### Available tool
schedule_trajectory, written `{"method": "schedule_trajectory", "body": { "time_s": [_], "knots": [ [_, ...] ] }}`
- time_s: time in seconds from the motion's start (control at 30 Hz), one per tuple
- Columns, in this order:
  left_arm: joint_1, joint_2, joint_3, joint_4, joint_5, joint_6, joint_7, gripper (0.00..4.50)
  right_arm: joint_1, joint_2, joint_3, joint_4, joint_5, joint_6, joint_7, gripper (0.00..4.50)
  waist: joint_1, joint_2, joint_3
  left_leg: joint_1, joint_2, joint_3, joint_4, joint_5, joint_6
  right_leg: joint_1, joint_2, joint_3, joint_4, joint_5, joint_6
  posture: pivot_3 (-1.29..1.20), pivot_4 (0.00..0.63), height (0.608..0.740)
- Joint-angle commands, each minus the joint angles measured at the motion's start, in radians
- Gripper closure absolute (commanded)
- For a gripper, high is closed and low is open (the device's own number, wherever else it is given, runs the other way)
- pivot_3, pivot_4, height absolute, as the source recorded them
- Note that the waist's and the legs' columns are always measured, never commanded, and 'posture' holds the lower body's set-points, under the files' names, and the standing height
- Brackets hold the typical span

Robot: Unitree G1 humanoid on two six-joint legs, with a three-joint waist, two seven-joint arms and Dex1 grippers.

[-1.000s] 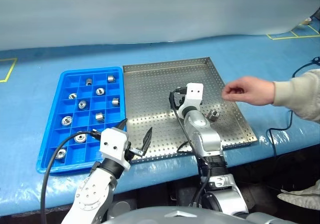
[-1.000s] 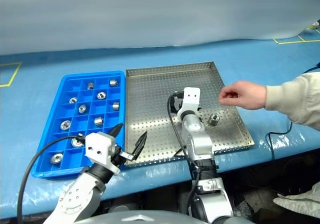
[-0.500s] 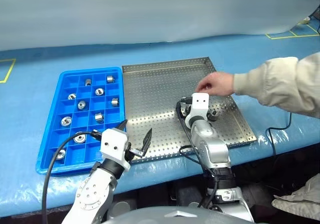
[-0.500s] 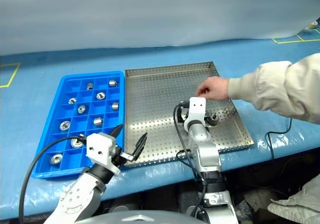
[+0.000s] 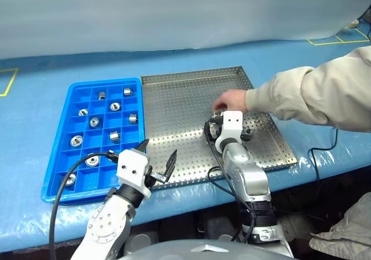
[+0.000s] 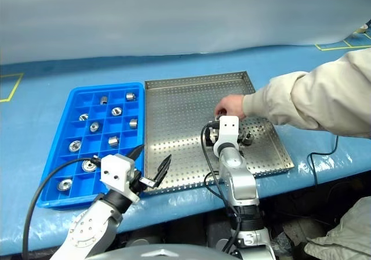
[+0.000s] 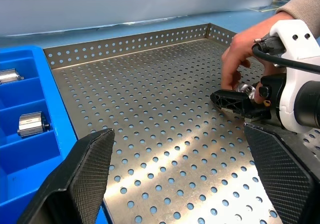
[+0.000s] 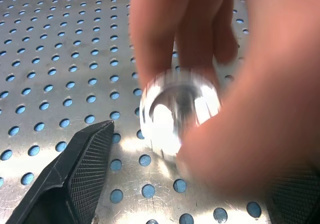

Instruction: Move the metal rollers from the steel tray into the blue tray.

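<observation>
The right gripper (image 7: 239, 100) stands released over the steel tray (image 5: 174, 115), jaws spread; its wrist view shows a person's hand (image 8: 215, 59) holding a shiny holed metal roller (image 8: 177, 111) between them. Head views show another roller (image 6: 248, 137) on the steel tray right of that gripper. The left gripper (image 5: 157, 158) hangs released at the tray's near edge. The blue tray (image 5: 61, 150), left of it, holds ten rollers
</observation>
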Motion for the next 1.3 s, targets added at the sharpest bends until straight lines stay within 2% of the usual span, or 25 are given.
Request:
{"method": "schedule_trajectory", "body": {
  "time_s": [0.03,0.57,0.83,1.03,1.3],
  "knots": [
    [0.000,0.001,-0.009,-0.010,-0.004,-0.020,-0.003,0.00,0.011,0.006,0.005,-0.028,-0.001,0.014,0.000,0.01,-0.001,0.000,0.000,0.000,0.000,0.000,0.000,0.000,0.000,0.000,0.000,0.000,0.000,0.000,0.000,0.09,0.150,0.740],
    [0.001,0.000,-0.015,-0.015,0.001,-0.022,0.001,0.00,-0.012,0.017,0.004,-0.025,0.005,0.014,0.000,0.01,-0.002,0.000,0.000,0.000,0.000,0.000,0.000,0.000,0.000,0.000,0.000,0.000,0.000,0.000,0.000,0.09,0.150,0.740],
    [-0.007,0.004,-0.012,-0.016,-0.003,-0.019,-0.006,0.00,-0.113,0.011,0.035,-0.036,0.006,-0.038,0.043,0.01,-0.007,0.000,0.000,0.000,0.000,0.000,0.000,0.000,0.000,-0.001,0.000,0.000,0.000,0.000,0.000,0.08,0.150,0.740],
    [-0.022,0.010,-0.009,-0.014,-0.009,-0.010,-0.014,0.00,-0.264,0.069,-0.070,0.144,0.005,-0.163,-0.082,0.01,-0.006,0.000,0.000,0.000,0.000,0.001,0.000,0.000,0.000,0.000,0.000,0.001,0.000,0.000,0.000,0.07,0.150,0.740],
    [-0.033,0.012,-0.009,-0.012,-0.009,-0.005,-0.015,0.00,-0.398,0.095,-0.113,0.417,-0.037,-0.347,-0.231,0.01,-0.011,0.000,0.000,-0.001,0.000,0.002,0.000,0.000,0.000,-0.001,0.000,0.002,0.000,0.002,-0.001,0.07,0.150,0.740]
  ]
}}
